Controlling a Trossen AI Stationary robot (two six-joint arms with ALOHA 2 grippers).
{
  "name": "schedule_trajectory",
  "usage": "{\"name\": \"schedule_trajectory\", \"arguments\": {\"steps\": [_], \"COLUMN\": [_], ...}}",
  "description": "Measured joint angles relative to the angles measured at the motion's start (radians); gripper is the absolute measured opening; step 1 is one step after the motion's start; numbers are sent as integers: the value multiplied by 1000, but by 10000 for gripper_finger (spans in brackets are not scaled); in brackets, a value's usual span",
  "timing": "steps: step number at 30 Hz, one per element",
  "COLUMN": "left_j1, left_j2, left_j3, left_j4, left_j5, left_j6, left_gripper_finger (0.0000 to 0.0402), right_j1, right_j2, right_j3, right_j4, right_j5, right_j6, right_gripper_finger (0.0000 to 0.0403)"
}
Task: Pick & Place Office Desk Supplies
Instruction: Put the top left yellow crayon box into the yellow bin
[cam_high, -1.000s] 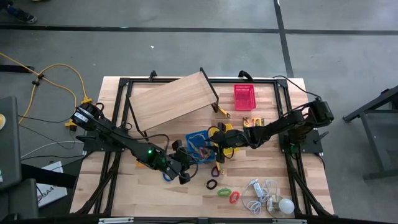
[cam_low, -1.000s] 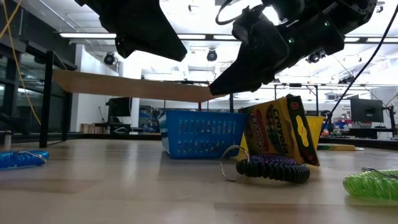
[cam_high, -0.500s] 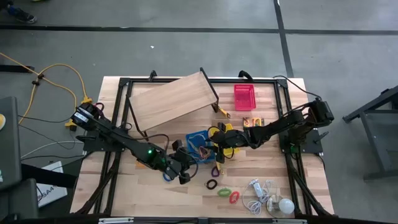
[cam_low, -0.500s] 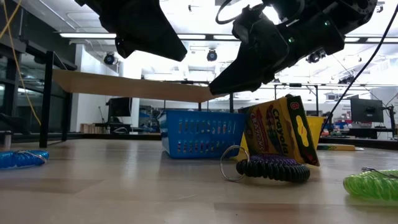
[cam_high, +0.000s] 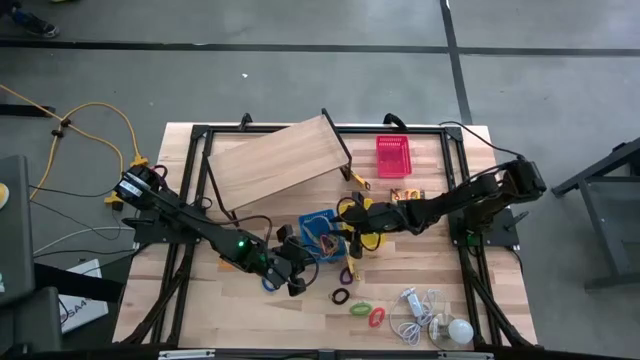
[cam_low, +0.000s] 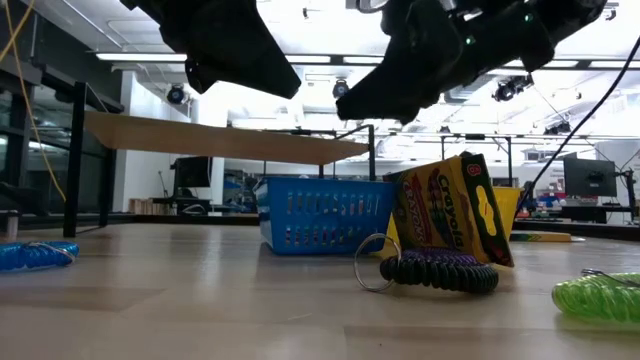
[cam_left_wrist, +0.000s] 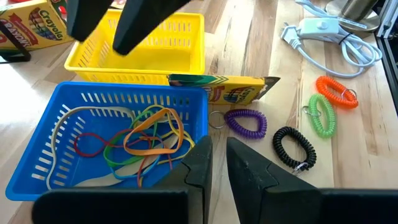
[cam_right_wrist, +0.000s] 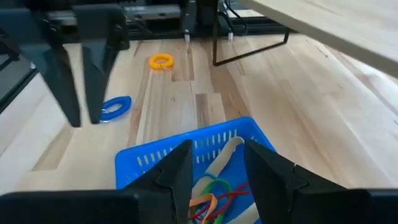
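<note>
Since a second ago the right end effector (cam_high: 344, 212) has risen a little in the low view; pretty much everything else sits where it was. Its fingers (cam_right_wrist: 178, 167) stand apart with nothing between them, hanging right above the basket's edge.

So the blue basket is mid-table and holds a tangle of rubber bands (cam_left_wrist: 140, 138): orange, green, red, blue and a tan one, loose on the bottom. Right next to it is the yellow basket (cam_left_wrist: 152, 53), which looks like it has nothing in it from the left wrist view. The crayon box (cam_left_wrist: 217, 89) lies along the yellow basket's near wall, touching it and just beside the blue one. The red basket (cam_high: 392, 156) sits off on its own toward the far side of the table; can't tell what's inside.

Loose coil loops lie on the table (cam_high: 430, 270): a purple loop (cam_left_wrist: 245, 122) near the crayon box, a black loop (cam_left_wrist: 290, 148), a green loop (cam_left_wrist: 320, 114) and an orange-red loop (cam_left_wrist: 336, 91) further out.

The left end effector (cam_high: 296, 284) hovers by the blue basket's near side, fingers (cam_left_wrist: 200, 163) nearly together, only a narrow gap, gripping nothing.
</note>
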Motion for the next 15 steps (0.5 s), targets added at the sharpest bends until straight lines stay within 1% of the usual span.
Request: {"name": "schedule_trajectory", "arguments": {"steps": [8, 15], "left_j1": [0, 0], "left_j2": [0, 0], "left_j3": [0, 0], "left_j4": [4, 14], "left_j5": [0, 0], "left_j6": [0, 0], "left_gripper_finger": [45, 45], "right_j1": [0, 1], "right_j2": [-79, -90], "right_j3": [0, 0], "right_j4": [-143, -188], "right_j5": [1, 10], "right_j6": [-2, -1], "right_gripper_finger": [132, 132]}}
